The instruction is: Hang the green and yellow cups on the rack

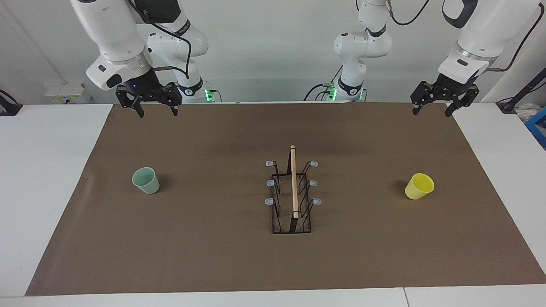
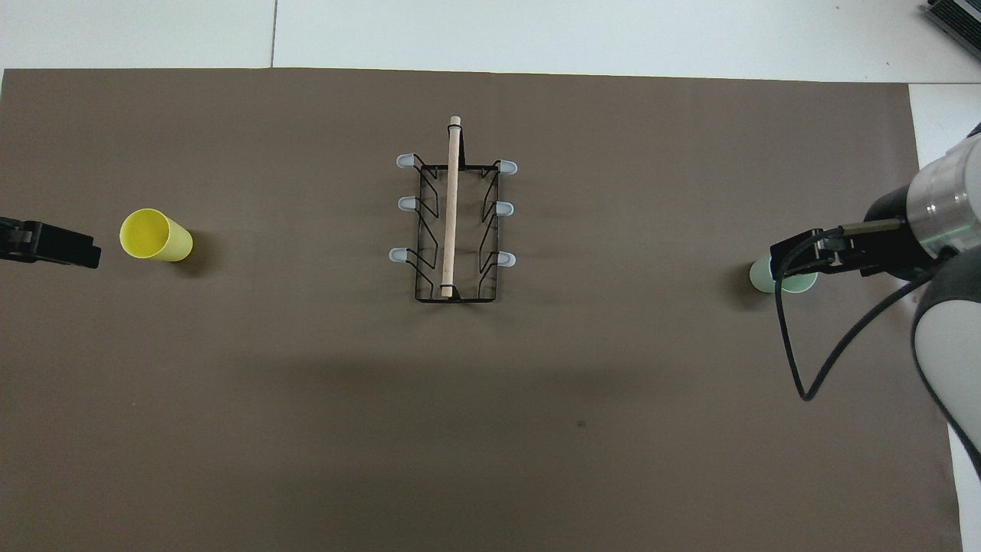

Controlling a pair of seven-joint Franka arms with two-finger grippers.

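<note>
While both grippers, right (image 1: 156,105) and left (image 1: 432,105), are hanging spread and empty, the seemingly light, slick green cup (image 1: 146,180) at the rack's (image 1: 292,192) nine o'clock is inviting a rim pinch.

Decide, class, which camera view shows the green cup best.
The facing view: the green cup stands upright in full sight on the brown mat. In the overhead view the raised right gripper covers most of it; only part of its rim shows.

Matt brown mat (image 1: 213,256), smooth probably plastic cups (image 1: 146,180), wire rack (image 1: 292,213), wooden dowel (image 1: 294,183)
</note>
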